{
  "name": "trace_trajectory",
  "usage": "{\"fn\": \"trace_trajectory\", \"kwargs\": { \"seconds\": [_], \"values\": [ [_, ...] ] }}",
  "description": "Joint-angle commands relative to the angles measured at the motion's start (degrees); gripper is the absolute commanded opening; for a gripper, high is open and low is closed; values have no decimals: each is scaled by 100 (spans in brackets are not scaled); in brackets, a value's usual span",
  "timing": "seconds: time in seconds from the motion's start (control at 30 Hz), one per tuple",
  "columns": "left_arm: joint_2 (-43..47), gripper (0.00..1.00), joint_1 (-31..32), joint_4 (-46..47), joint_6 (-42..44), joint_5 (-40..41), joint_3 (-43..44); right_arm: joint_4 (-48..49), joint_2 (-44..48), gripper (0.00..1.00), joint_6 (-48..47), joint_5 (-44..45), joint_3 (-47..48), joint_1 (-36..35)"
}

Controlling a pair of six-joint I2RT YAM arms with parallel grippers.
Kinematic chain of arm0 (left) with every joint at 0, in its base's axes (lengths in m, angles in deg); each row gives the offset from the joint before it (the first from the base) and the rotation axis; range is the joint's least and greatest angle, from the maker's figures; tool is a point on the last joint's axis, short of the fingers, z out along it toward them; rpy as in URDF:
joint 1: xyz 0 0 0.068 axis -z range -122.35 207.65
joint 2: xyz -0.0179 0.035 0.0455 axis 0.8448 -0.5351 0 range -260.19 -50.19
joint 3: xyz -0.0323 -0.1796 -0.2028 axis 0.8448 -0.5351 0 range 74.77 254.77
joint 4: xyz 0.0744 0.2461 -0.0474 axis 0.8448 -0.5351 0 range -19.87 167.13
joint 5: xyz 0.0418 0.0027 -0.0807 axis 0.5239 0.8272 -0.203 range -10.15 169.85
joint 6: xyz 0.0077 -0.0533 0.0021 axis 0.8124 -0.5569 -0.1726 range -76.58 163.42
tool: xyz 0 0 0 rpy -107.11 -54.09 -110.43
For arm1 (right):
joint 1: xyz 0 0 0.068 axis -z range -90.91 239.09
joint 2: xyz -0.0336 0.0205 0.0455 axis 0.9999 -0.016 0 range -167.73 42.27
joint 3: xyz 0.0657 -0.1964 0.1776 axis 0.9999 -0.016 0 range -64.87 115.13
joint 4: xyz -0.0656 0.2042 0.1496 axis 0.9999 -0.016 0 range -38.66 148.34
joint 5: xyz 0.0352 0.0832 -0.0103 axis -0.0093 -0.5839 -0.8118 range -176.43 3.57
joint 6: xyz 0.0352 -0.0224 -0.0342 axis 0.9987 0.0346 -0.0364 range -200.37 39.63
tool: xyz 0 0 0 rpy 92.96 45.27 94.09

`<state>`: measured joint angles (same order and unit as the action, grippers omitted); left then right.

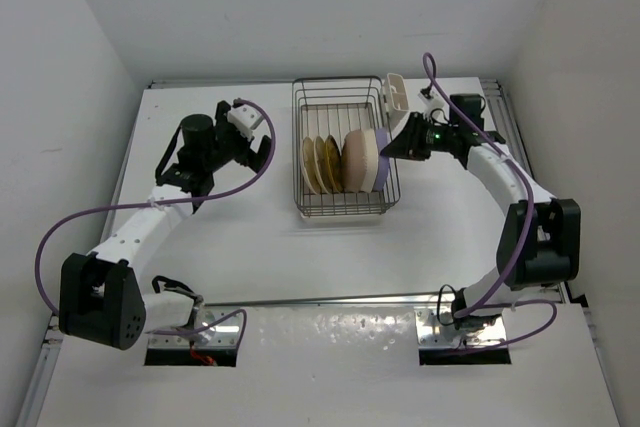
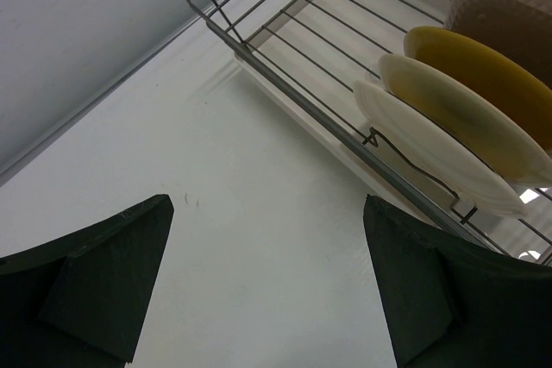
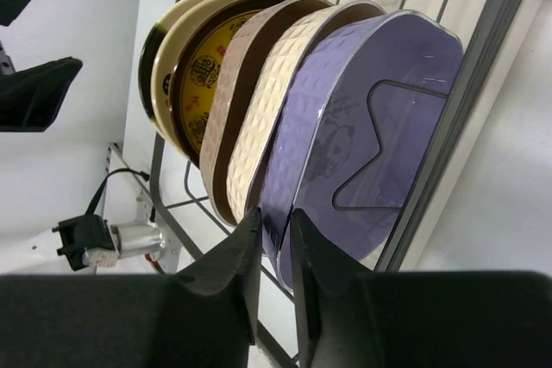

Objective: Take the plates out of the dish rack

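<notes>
Holding item: dish rack [image 1: 297, 137], silver wire, set on the far middle of the desk [image 1: 250, 247]. A white cutlery cup [image 1: 397, 94] is clipped at its far right corner.

Contents, all on edge between the prongs, left to right in the top view:
- three round plates [image 1: 320, 164], thin, cream to yellow-gold; the rightmost one shows a dark patterned face in my right wrist view
- pinkish plate [image 3: 228, 109], rounded-square, textured
- beige plate [image 3: 276, 109], rounded-square, textured, just beside the pinkish one
- lavender plate [image 3: 371, 127], rounded-square, last in the row, against the rack's right wall

My right end effector [image 3: 276, 221]: at the rack's right side, narrow, with one finger on each face of the lavender plate's rim, which fills the gap between them. My right arm rises from its base at the near right, elbows out to the right, then folds back towards the rack.

My left end effector [image 1: 248, 135]: wide, holding nothing, over bare desk to the left of the rack, apart from it. The round plates lie ahead and to its right. My left arm elbows at the near left, with the forearm stretched away.
</notes>
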<state>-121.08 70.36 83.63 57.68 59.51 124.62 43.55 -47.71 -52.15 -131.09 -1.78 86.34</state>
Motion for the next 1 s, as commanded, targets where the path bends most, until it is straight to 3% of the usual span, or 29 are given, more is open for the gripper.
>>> {"fn": "trace_trajectory", "kwargs": {
  "seconds": [0.0,0.17,0.37,0.63,0.97],
  "values": [
    [155,100,65,211,-37,-67,-10,362,6,17,60,-341,-7,54],
    [155,100,82,229,-46,-67,-19,652,6,0,253,-675,-130,195],
    [146,100,100,202,-37,-75,-19,1214,-3,0,604,-1035,-253,248],
    [155,100,109,194,-29,-102,-10,2708,33,0,1808,-1475,-596,661],
    [128,100,109,237,24,-155,-19,2754,103,0,2407,-1528,-438,916]
  ]
}}
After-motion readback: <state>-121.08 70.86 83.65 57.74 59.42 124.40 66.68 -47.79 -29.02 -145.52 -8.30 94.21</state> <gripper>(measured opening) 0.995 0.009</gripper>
